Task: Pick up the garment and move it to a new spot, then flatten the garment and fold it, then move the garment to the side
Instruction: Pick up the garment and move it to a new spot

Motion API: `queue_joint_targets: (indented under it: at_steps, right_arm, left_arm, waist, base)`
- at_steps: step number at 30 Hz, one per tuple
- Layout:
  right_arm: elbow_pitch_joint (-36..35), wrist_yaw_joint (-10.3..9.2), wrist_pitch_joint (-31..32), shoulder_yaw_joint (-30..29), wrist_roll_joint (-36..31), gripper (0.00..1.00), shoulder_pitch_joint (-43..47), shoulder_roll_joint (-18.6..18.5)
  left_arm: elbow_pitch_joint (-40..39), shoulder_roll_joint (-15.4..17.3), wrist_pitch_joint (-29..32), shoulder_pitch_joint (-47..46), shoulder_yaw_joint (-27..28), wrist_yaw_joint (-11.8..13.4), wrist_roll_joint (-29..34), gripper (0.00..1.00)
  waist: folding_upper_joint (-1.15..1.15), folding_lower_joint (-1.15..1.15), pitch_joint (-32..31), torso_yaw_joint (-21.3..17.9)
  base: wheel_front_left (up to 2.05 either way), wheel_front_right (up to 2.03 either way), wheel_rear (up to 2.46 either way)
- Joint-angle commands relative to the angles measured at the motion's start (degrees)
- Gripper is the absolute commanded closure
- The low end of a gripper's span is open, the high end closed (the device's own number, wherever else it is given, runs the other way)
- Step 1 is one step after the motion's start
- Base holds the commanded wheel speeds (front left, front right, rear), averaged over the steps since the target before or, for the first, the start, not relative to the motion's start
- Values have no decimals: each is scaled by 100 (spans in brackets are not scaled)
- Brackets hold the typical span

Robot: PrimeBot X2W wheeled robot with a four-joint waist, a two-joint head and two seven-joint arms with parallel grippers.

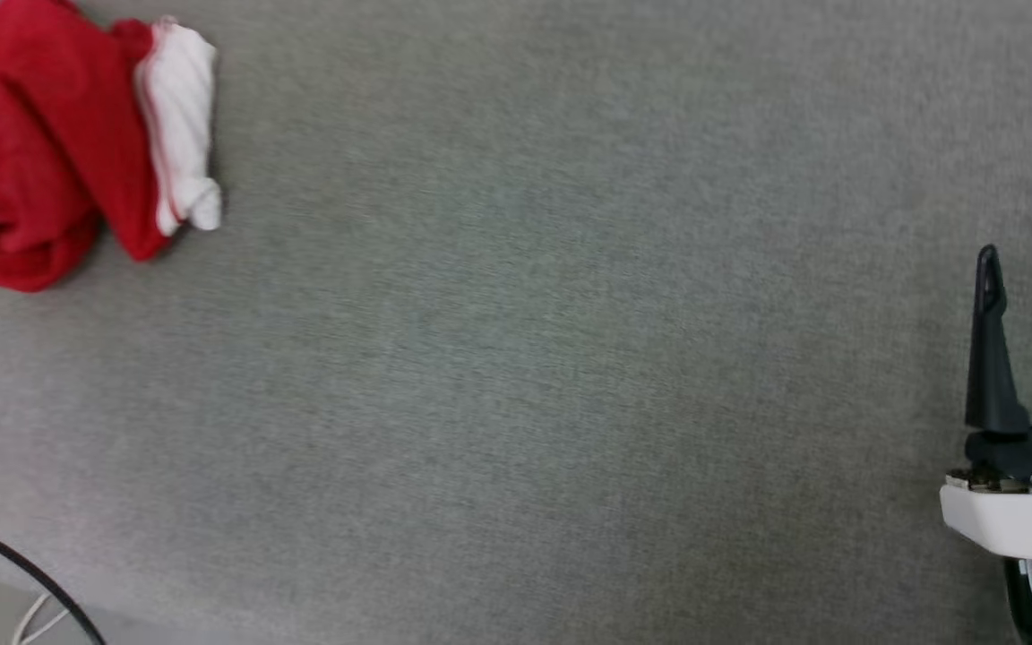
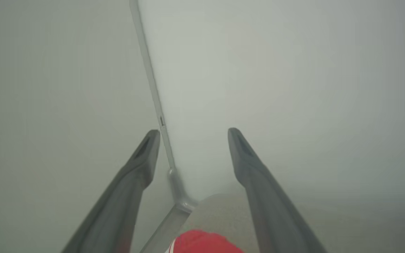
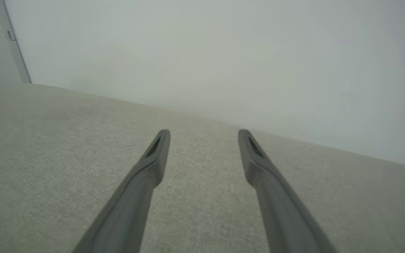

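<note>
The garment [image 1: 50, 152] lies crumpled on the grey cloth surface [image 1: 516, 403], well below the wide-spread, empty fingers of the left gripper [image 2: 193, 134]; well apart to its right, the right gripper [image 3: 204, 135] gapes equally wide, holding nothing

Garment [image 1: 41, 152] cropped at head view's left edge, dark cable [image 1: 25, 566] cut off bottom-left, left wrist view hazy

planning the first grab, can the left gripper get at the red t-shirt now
Probably yes: the left gripper is open and the red T-shirt lies uncovered well below it, with nothing between.
</note>
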Motion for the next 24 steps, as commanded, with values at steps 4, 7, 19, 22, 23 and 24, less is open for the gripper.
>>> queue_joint_targets:
  at_steps: [4,7,19,22,23,24]
  right_arm:
    - [-159,-2,-14,-64,-21,0,-143,-19]
    - [-247,-2,-14,-75,-13,0,-185,-26]
    - [-485,-2,-14,-105,-69,0,-361,-118]
    - [-532,-2,-14,-117,-80,0,-381,-115]
    - [-534,-2,-14,-115,-80,0,-383,-111]
    - [-520,-2,-14,-111,-80,0,-385,-107]
  left_arm:
    - [404,530,832,-355,-590,-2,-765,0]
    - [542,916,1475,-480,-978,-4,-1378,0]
    - [570,2057,4613,-278,-2649,-6,-3448,0]
    - [534,2210,5142,-175,-2889,-6,-3832,0]
    - [525,2256,5234,-148,-2957,-6,-3885,0]
    - [541,2261,5313,-130,-3021,-6,-3954,0]
  waist:
    - [0,-2,419,-306]
    - [0,-2,558,-380]
    - [0,-2,1082,-567]
    - [0,-2,1196,-593]
    - [0,-2,1225,-601]
    - [0,-2,1244,-604]
  base:
    - [0,0,0]
    - [0,0,0]
    - [0,0,0]
    - [0,0,0]
    - [0,0,0]
    - [0,0,0]
